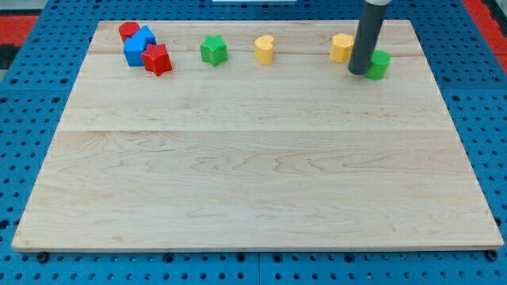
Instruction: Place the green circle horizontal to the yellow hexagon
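My tip: you will find my tip (359, 73) near the view's top right of the table (253, 182), at the lower end of the dark rod (369, 32).
Grasp state: the rod ends plainly, so you see it pinching nothing; it only stands against the blocks beside it.
Green circle: the green circle (380, 65) sits just to the view's right of my tip. Its left side is hidden behind the rod, so you cannot tell whether they touch.
Yellow hexagon: the yellow hexagon (341, 47) lies just to the view's left of my tip and slightly nearer the view's top, with the rod covering its right edge.
Circle against hexagon: you see the circle a little lower in the view than the hexagon, with the rod between them.
Yellow heart: the yellow heart (264, 49) is well to the view's left of my tip.
Green star: the green star (213, 50) is farther left of my tip.
Far cluster: well apart from my tip, at the view's top left, you have a red star (158, 59), a blue block (136, 51) whose shape is unclear, and a red circle (128, 31), all bunched together.
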Controlling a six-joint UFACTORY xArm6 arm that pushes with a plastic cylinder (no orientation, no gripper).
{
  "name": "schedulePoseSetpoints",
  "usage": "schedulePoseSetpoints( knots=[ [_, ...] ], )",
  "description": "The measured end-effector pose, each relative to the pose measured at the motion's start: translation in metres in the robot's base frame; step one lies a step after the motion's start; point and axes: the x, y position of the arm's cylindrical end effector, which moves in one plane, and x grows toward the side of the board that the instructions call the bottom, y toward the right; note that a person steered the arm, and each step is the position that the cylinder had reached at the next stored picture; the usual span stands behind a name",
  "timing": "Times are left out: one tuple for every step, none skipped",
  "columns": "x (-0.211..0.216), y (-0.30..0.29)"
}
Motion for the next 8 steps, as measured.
schedulePoseSetpoints(
  knots=[
    [0.0, 0.0],
    [0.019, 0.0],
    [0.015, 0.012],
    [0.008, 0.034],
    [0.001, 0.057],
    [-0.009, 0.075],
    [-0.023, 0.09],
    [-0.026, 0.097]
  ],
)
